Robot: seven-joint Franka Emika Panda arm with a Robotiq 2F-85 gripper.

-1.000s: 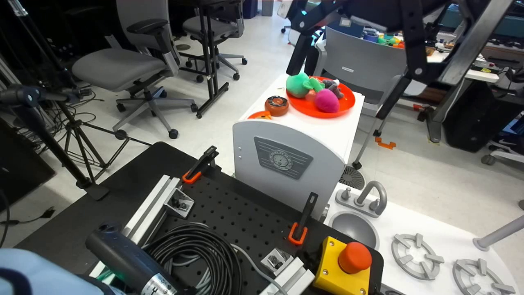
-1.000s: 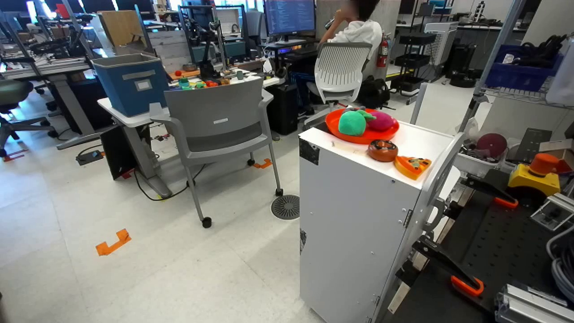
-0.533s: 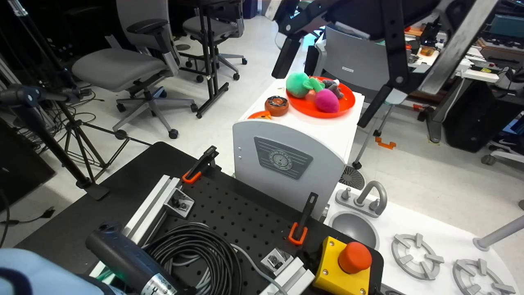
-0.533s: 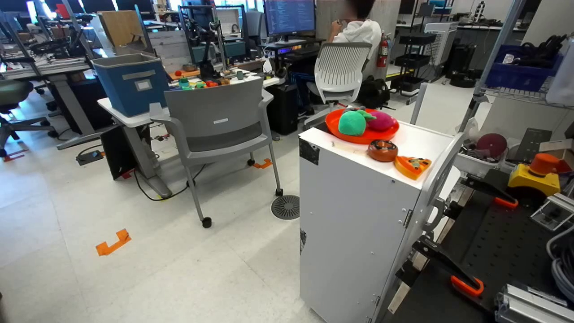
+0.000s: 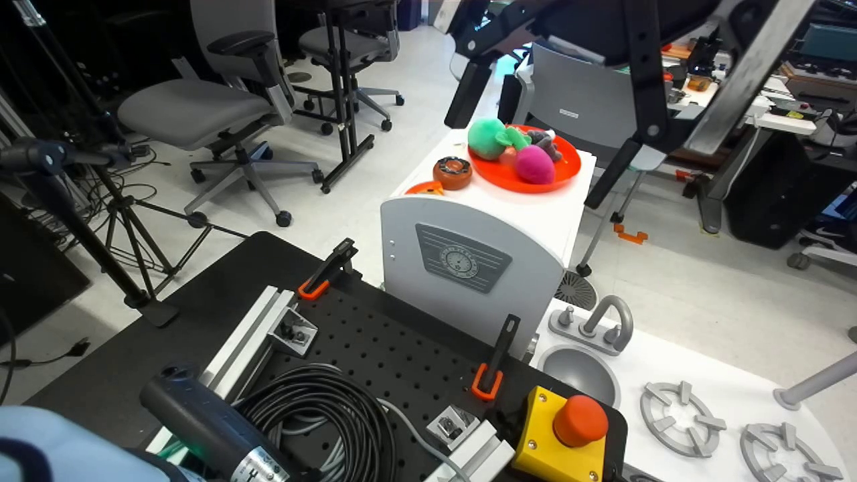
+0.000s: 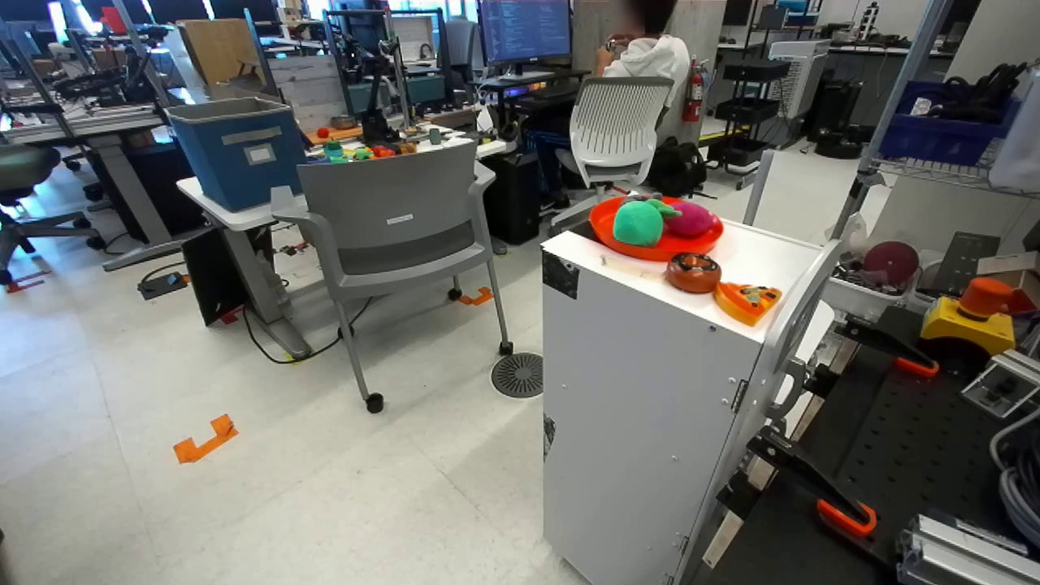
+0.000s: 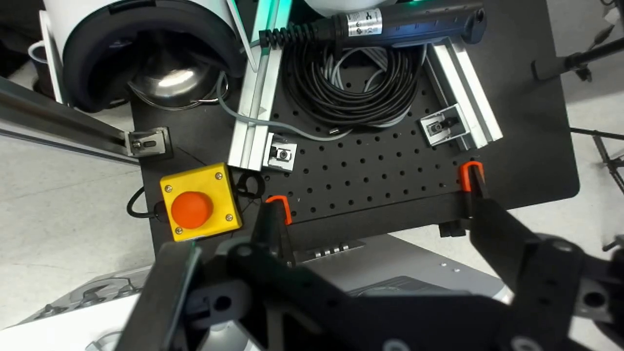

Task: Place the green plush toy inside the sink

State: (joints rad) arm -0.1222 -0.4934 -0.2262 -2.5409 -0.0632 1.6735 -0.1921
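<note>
"What's around you?"
"A white cabinet (image 6: 642,390) bearing an orange plate (image 6: 686,246), and a grey sink (image 5: 581,375)."
"And your gripper (image 7: 374,215)?"
"My fingers (image 7: 502,234) stand wide apart."
"The green plush toy (image 6: 638,224)?"
"I see it lying on that plate, near the magenta ball (image 5: 535,165)."

My gripper (image 5: 527,163) hung, fingers (image 5: 469,94) spread wide. On the white surface (image 5: 546,211), the orange plate (image 5: 568,161) sat by the edge opposite the grey panel (image 5: 428,281), the green plush toy (image 5: 487,138) at its rim, near the magenta ball (image 5: 534,165). The sink (image 5: 582,371) lay in the counter (image 5: 656,361), near its panel-side edge.
</note>
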